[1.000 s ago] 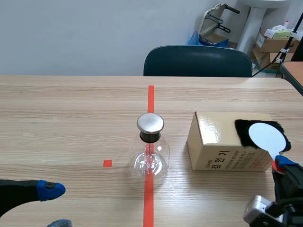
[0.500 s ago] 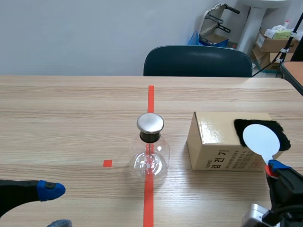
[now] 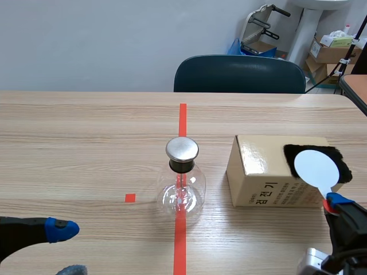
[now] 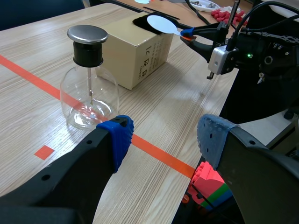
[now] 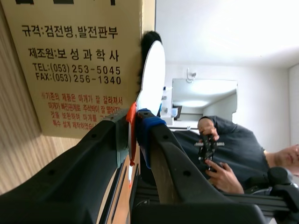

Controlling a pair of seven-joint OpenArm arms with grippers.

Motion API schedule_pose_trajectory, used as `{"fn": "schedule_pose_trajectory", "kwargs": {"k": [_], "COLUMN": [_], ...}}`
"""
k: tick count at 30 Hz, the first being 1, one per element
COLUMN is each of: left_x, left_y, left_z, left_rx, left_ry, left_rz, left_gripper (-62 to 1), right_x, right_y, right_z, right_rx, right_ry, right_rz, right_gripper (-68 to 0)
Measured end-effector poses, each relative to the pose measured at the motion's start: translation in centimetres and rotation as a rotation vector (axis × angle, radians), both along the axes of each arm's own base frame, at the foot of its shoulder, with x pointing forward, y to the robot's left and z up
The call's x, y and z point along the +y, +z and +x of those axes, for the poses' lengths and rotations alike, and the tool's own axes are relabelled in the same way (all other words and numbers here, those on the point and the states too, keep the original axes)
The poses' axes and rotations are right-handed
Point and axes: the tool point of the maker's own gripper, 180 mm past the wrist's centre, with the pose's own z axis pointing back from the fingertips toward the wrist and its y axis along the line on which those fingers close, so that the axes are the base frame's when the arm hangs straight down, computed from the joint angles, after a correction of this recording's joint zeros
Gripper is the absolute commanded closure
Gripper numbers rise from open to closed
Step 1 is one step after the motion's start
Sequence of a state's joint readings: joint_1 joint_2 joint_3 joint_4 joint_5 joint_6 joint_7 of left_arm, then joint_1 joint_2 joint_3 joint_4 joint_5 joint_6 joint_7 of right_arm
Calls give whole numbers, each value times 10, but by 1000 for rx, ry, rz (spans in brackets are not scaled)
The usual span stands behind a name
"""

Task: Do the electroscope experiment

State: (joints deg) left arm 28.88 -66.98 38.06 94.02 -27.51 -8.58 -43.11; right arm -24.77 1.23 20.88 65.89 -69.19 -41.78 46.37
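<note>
Evidently the charging step is in hand. The right gripper (image 3: pixel 339 204), low at the near right, is clamped on the red handle (image 5: pixel 132 127) of a white disc (image 3: pixel 316 166). The disc lies over the black fur (image 3: pixel 293 156) on top of the box (image 3: pixel 258 172). From these views I cannot tell for sure whether the disc touches the fur or hangs just above it.

The flask (image 3: pixel 182 190) stands upright at the middle of the table, on the red tape line, just left of the box. Its metal cap (image 3: pixel 182 149) is bare, with nothing near it. Inside the glass a thin rod hangs down from the cap; the leaves at its end are too small to read.

The left gripper (image 4: pixel 163 140) sits at the near left, well apart from the flask, with its fingers spread and nothing between them.

I judge the task to be at an early stage: the disc has not yet been brought to the flask. The next move likely calls for rubbing the disc further right along the fur to charge it. It should then come close over the cap without knocking the flask, which looks light and easy to tip.
</note>
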Motion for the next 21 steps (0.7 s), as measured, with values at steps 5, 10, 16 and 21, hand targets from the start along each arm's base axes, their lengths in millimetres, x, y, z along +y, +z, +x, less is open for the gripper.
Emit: {"fn": "schedule_pose_trajectory", "kwargs": {"k": [5,10,16,21], "left_x": [0,0,0,0], "left_y": [0,0,0,0], "left_z": [0,0,0,0], "left_rx": [0,0,0,0], "left_ry": [0,0,0,0], "left_rz": [0,0,0,0], "left_gripper": [-332,-332,-332,-332], "right_x": [-44,-10,1,-31], "right_y": [0,0,-1,0], "right_z": [4,4,8,10], "right_rx": [-8,-2,-7,-14], "right_ry": [-257,-56,-38,-227], "right_rz": [-9,-20,-2,-5], "right_gripper": [-4,-4,-4,-4]}}
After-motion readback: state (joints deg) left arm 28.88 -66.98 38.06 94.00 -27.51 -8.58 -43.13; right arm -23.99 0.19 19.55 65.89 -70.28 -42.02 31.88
